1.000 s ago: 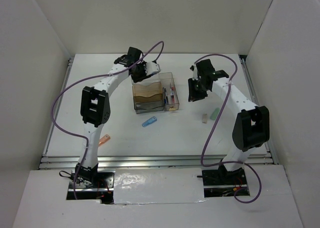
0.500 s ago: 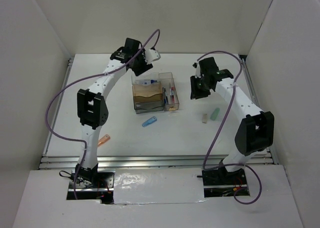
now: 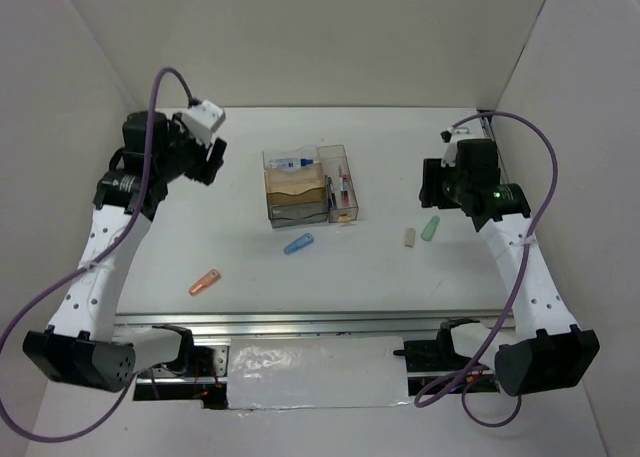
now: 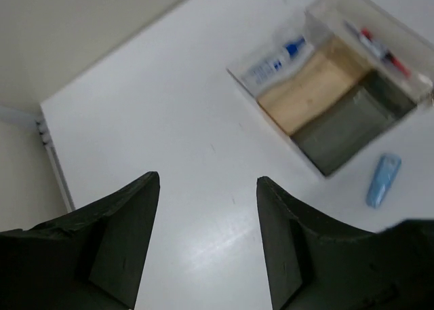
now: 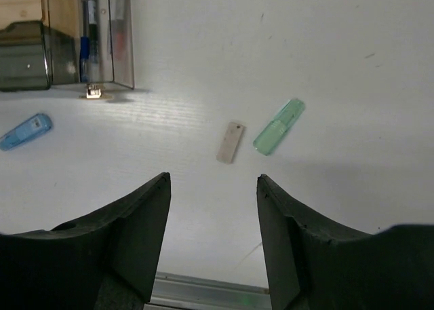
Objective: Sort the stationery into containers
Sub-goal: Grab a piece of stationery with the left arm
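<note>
The clear organizer (image 3: 305, 189) stands at the table's middle, with brown tiers and a narrow clear bin on its right. A white blue-capped bottle (image 4: 279, 60) lies in its back compartment, and pens (image 5: 88, 25) lie in the narrow bin. Loose on the table are a blue piece (image 3: 298, 243), an orange piece (image 3: 204, 282), a beige piece (image 5: 230, 142) and a mint-green piece (image 5: 279, 125). My left gripper (image 4: 207, 178) hangs open and empty over bare table, left of the organizer. My right gripper (image 5: 213, 177) is open and empty, high above the table.
A small pale clip-like bit (image 5: 93, 91) lies against the organizer's front corner. A metal rail (image 3: 320, 322) runs along the table's near edge. White walls close in the left, back and right sides. Purple cables loop above both arms.
Both arms swung outward from the organizer, the left one to the left, the right one to the right. Both jaws widened. The bottle now lies in the back compartment.
</note>
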Tool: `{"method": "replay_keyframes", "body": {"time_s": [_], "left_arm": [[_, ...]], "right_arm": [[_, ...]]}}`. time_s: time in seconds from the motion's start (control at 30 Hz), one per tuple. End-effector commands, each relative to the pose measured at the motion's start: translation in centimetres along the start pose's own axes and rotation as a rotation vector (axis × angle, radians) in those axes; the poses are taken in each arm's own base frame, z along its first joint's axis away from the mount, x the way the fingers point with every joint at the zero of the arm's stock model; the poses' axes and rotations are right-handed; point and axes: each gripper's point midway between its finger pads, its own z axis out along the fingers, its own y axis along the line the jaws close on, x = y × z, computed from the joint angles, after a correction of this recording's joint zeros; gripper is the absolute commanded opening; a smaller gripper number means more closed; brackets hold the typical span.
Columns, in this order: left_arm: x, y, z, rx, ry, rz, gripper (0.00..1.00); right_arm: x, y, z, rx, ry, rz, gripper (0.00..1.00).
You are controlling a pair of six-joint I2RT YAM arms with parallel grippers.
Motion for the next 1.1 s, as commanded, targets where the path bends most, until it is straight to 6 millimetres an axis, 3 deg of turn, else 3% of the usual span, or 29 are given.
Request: {"method": "replay_keyframes", "body": {"time_s": [0.0,0.07,0.2,0.4,0.5,0.77,1.07], "left_arm": [[8.6,-4.0,-0.6,0.179,0.188,0.032,0.72],[11.7,-5.6,-2.4,0.238,0.228,0.043,0.76],[18.7,-7.6,-4.6,0.312,0.395,0.069,0.73],[26.1,-8.5,-6.0,0.355,0.612,0.114,0.72],[28.1,-8.9,-6.0,0.372,0.668,0.113,0.73],[30.4,-9.1,-5.2,0.401,0.749,0.079,0.80],[30.4,-8.8,-4.1,0.410,0.763,0.054,0.81]], "right_arm": [[1.5,0.8,0.4,-0.068,0.027,-0.015,0.61],[2.8,0.9,0.5,-0.079,0.066,-0.014,0.62],[5.6,0.9,0.3,-0.101,0.101,-0.055,0.62],[7.8,0.0,-0.6,-0.070,0.081,-0.077,0.64],[7.4,-0.5,-0.9,-0.046,0.072,-0.068,0.65],[7.2,-1.4,-1.1,0.002,0.102,-0.068,0.67],[6.1,-1.7,-1.3,0.016,0.086,-0.043,0.68]]}}
